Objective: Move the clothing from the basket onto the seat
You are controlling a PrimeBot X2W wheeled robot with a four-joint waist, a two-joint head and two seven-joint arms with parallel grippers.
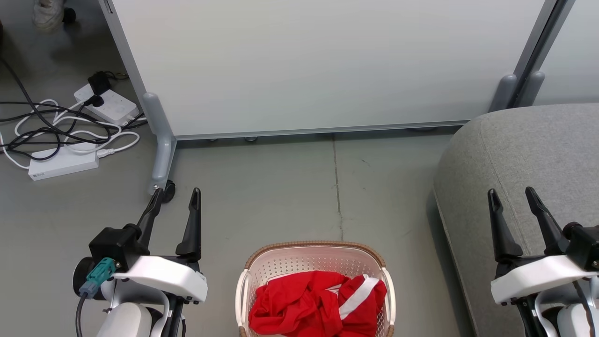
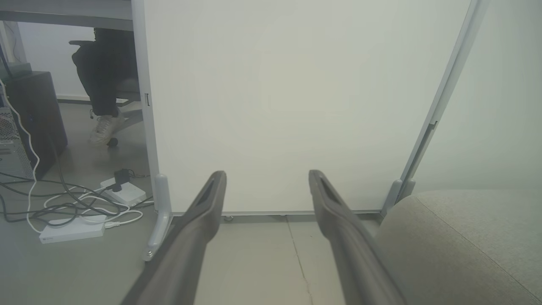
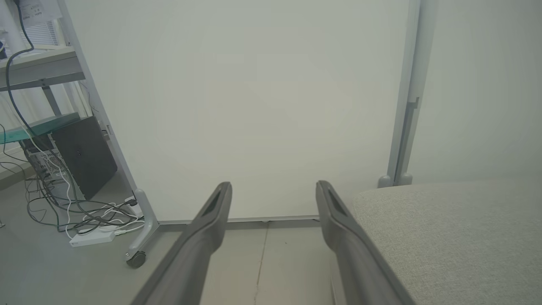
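**Grippers.** The left gripper (image 1: 177, 192) and the right gripper (image 1: 510, 192) are both released, jaws spread wide with nothing between the fingers. The left one is to the left of the laundry basket (image 1: 313, 244), the right one well to its right, in front of the sofa (image 1: 529, 150). Neither is over the basket.

**Task item.** The red clothing (image 1: 304, 304) lies heaped inside the basket, with a broad white band draped toward the basket's right rim. No transfer has begun, and nothing lies on the sofa, which stands to the right of the basket.

**Hazards, as judged:**
1. The garments are bunched together. A pinch on one fold is likely to drag a second piece up, and that piece could drop onto the floor (image 1: 281, 196) between the basket and the sofa.
2. The basket walls are perforated and look light. A fingertip caught in a hole or under the rim could lift or tip the whole basket.
3. The basket's near side is cut off at the bottom of the head view, so a downward reach would be partly unseen.
4. The sofa edge nearest the basket is rounded. Fabric released there may slide off, so the drop belongs further in.
5. Beyond the basket on the left, a partition panel (image 1: 304, 65) castor (image 1: 168, 189) sits just by the left fingertips, with loose cables (image 1: 70, 126) further left. A wide swing could snag either.
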